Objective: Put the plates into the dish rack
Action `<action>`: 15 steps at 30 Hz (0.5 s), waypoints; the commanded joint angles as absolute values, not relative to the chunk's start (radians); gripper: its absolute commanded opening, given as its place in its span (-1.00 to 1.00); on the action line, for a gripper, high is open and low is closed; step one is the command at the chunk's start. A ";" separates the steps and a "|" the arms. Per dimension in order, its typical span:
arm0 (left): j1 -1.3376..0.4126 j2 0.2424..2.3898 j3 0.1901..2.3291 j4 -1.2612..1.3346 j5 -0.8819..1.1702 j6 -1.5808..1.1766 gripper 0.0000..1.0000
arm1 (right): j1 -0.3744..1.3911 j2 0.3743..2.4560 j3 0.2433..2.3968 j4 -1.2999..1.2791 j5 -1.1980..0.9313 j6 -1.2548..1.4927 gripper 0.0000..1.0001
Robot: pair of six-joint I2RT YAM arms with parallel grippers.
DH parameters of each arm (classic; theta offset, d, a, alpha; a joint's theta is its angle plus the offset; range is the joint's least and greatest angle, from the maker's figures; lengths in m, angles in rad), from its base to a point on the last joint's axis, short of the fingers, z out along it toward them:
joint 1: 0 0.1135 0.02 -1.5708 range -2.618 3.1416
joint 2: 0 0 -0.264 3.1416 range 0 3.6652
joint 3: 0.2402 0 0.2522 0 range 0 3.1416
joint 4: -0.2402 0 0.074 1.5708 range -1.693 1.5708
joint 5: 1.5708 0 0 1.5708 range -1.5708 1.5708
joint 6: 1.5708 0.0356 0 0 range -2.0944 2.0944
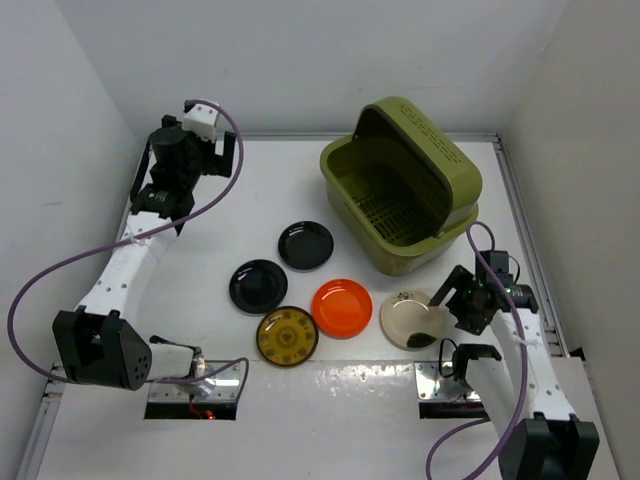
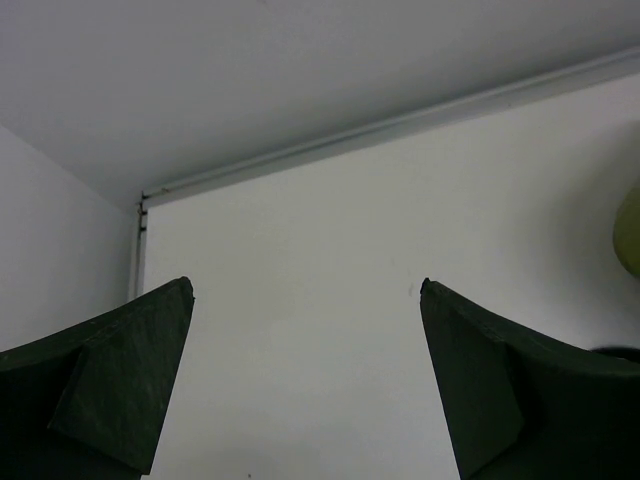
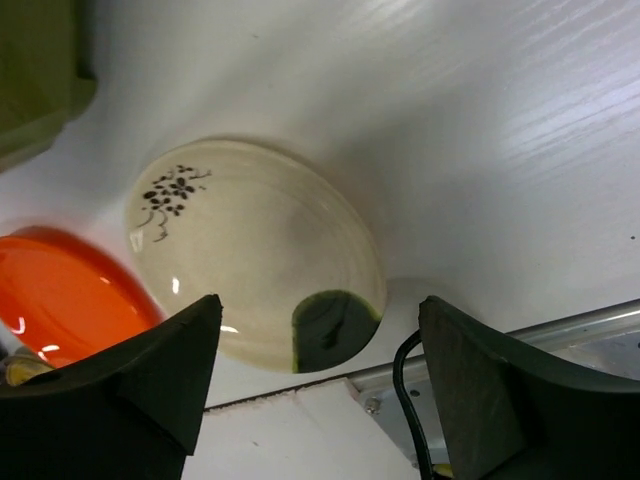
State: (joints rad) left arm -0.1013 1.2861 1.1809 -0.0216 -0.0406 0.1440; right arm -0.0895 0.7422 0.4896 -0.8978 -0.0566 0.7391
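Beside 1 dish rack (image 1: 335,170) on the desk (image 1: 250,190): 2 black plates (image 1: 305,245) (image 1: 258,285), 1 orange plate (image 1: 342,307), 1 yellow plate (image 1: 287,336), 1 cream plate (image 1: 405,315). Left hand (image 2: 305,290) and right hand (image 3: 320,300) gape, empty.

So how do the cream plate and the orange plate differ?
The cream plate carries a dark patch and a small sprig; the orange plate is plain. The cream plate lies by the open right gripper; the orange plate lies further left. Both are round, shallow and outside the rack.
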 commanded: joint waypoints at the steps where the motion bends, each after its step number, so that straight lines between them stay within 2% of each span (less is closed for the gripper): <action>1: -0.141 1.298 1.267 -0.267 -0.051 0.126 0.99 | -0.090 0.773 0.457 -0.824 -0.040 0.790 0.54; 5: -0.160 1.310 1.289 -0.413 -0.051 0.106 0.99 | -0.089 0.825 0.413 -0.802 -0.012 0.845 0.44; 11: -0.160 1.249 1.246 -0.422 -0.051 0.118 0.99 | -0.089 0.804 0.296 -0.718 -0.048 0.880 0.35; 15: -0.160 1.227 1.235 -0.411 -0.037 0.129 0.99 | -0.087 0.779 0.230 -0.629 -0.029 0.896 0.16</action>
State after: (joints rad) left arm -0.1520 1.2804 1.2320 -0.4183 -0.0448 0.1234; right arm -0.0895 0.7918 0.2756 -0.7376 -0.0376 0.8612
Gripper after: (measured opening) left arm 0.996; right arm 0.596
